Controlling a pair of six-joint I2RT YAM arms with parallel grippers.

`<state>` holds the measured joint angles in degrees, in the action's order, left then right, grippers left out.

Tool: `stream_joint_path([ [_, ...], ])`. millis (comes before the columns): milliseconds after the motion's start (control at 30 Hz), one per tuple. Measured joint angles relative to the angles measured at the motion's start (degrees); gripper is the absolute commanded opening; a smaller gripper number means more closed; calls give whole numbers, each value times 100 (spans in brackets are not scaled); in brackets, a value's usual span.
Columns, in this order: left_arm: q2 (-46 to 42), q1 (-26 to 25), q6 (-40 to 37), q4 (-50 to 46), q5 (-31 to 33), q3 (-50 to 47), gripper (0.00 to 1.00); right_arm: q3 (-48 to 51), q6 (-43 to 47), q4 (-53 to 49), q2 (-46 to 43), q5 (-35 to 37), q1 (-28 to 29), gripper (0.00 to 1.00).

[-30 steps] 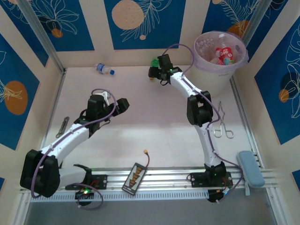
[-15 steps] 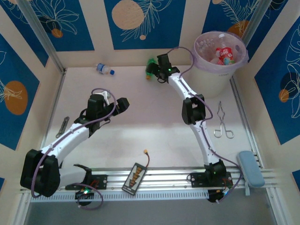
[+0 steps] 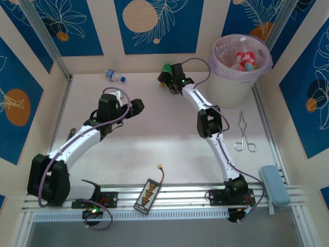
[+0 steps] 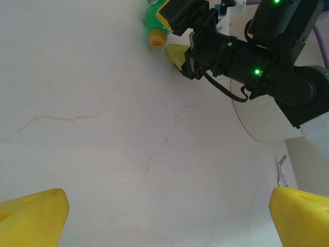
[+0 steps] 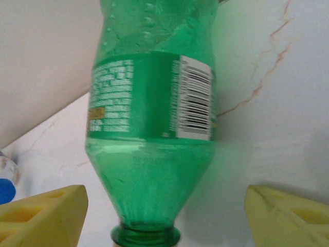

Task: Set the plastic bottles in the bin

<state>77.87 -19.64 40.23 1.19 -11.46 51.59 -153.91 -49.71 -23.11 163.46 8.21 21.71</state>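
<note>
A green plastic bottle [image 3: 166, 68] [image 5: 154, 103] lies by the back wall, its neck toward my right gripper [image 3: 168, 77] [image 5: 164, 211]. That gripper is open, its yellow fingers [image 5: 43, 216] either side of the neck with gaps on both sides. The left wrist view also catches the green bottle [image 4: 154, 18] and its orange cap. A clear bottle with a blue cap [image 3: 115, 76] lies at the back left. The bin [image 3: 241, 85], white with a pale liner, stands at the back right with red-labelled bottles [image 3: 245, 60] inside. My left gripper [image 3: 134, 109] [image 4: 167, 218] hangs open over bare table.
Metal tongs [image 3: 244, 135] lie right of the right arm. A metal clip [image 3: 68, 138] lies at the left edge. A small board with a cable [image 3: 149, 193] and a grey-blue pad [image 3: 276, 185] sit near the front rail. The back wall is close behind the green bottle.
My right gripper has lowered and come around the green bottle's neck. The left arm has shifted a little away from its base.
</note>
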Motion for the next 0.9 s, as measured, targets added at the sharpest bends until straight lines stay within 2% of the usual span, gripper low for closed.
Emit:
stream_joint_path([
  [233, 1504, 24, -313, -201, -144, 1456, 100, -9, -243, 87, 52, -138, -35, 69],
  [300, 1731, 33, -306, -136, -240, 1611, 100, -4, -306, 81, 55, -162, -48, 66],
  [633, 1908, 42, -264, -37, -354, 1609, 100, 107, -404, 79, 55, -186, -125, 45],
  [900, 1908, 72, -258, -15, -354, 1606, 100, 195, -398, 92, 48, -247, -149, 35],
])
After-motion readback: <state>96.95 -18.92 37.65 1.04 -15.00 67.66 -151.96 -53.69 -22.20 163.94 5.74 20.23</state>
